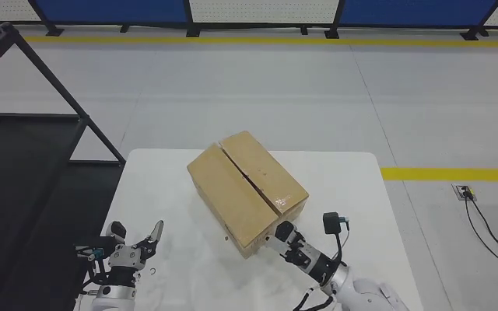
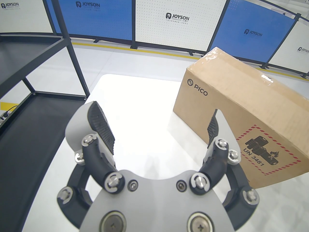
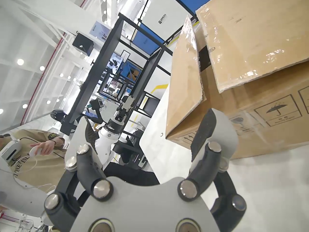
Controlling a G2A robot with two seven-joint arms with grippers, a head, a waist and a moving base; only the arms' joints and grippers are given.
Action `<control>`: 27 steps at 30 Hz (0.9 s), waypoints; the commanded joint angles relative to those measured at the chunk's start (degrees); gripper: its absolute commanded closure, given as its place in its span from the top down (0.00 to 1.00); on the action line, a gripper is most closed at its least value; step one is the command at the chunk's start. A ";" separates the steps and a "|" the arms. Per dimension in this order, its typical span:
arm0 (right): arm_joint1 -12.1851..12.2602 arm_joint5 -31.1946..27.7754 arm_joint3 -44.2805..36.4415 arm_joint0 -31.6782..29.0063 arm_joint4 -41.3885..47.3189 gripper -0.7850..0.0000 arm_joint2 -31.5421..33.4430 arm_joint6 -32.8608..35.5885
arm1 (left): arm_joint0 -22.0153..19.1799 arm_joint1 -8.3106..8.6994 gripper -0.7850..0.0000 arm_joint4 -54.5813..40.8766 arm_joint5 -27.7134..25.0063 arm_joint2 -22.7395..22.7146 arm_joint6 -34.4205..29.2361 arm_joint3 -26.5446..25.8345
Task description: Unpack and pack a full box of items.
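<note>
— Nearest us, what are the arms doing?

— The left gripper (image 1: pixel 138 232) hovers over the near left corner of the worktop (image 1: pixel 342 175), fingers spread and holding nothing, well apart from the box (image 1: pixel 245 183). The right gripper (image 1: pixel 282 233) is released too, but it sits just beside the box's near corner.

— And the box itself?

— It's in the middle of the worktop, turned at an angle, one corner pointing at us. It's closed, more or less. The two top flaps (image 3: pixel 251 37) meet along a seam, though at the near end they stand a little ajar, with glossy tape (image 3: pixel 193 39) along their edges.

— Heavy, would you say?

— Full, by the task, so I'd guess weighty, and it looks too wide for one gripper to span. The cardboard should be stiff at the corners, but the flaps will bend and the tape looks slippery. I'd pinch a flap's free edge at that near gap and fold it back, not lift the whole thing.

— Anything behind?

— A black rack (image 1: pixel 47 148), off to the far left.
</note>
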 commanded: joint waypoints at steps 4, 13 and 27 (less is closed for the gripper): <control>-0.65 6.46 0.01 0.81 6.26 1.00 -1.20 -2.66 | 0.00 0.00 1.00 0.00 0.00 0.00 0.00 0.00; -0.86 10.12 -0.14 1.68 10.33 1.00 -1.22 -0.86 | 0.00 0.00 1.00 0.00 0.00 0.00 0.00 0.00; -1.31 10.31 2.44 3.78 11.64 0.71 -2.68 -0.44 | 0.00 0.00 1.00 0.00 0.00 0.00 0.00 0.00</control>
